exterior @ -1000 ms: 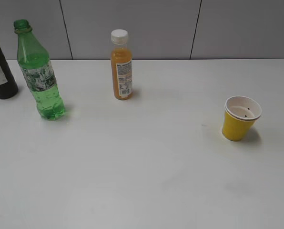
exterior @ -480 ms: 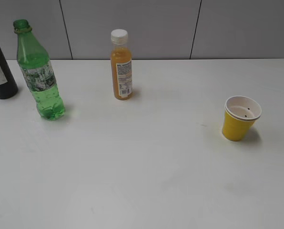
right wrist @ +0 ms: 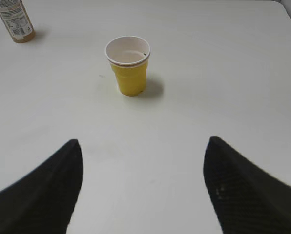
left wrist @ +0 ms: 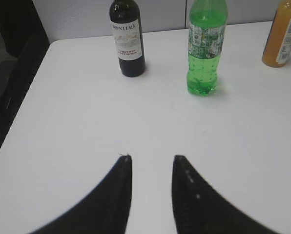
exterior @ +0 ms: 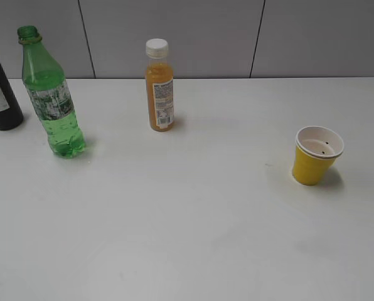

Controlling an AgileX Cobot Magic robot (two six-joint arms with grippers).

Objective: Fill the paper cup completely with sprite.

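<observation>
left pincer [left wrist: 151,163]: part open, empty, hovering over bare bench [left wrist: 77,112], well short of the bottles
right pincer [right wrist: 143,146]: wide open, empty, aimed at the paper cup [right wrist: 129,65]
change: none over the last second; nothing shifted, both pincers static
sprite [exterior: 51,94]: capped, upright, far left, near the dark bottle [exterior: 0,88]
paper cup, exterior view: right side, empty, well apart from sprite
orange juice bottle [exterior: 159,85]: capped, between them, toward the back
status: pour not started; likely next, left pincer to grab sprite
</observation>
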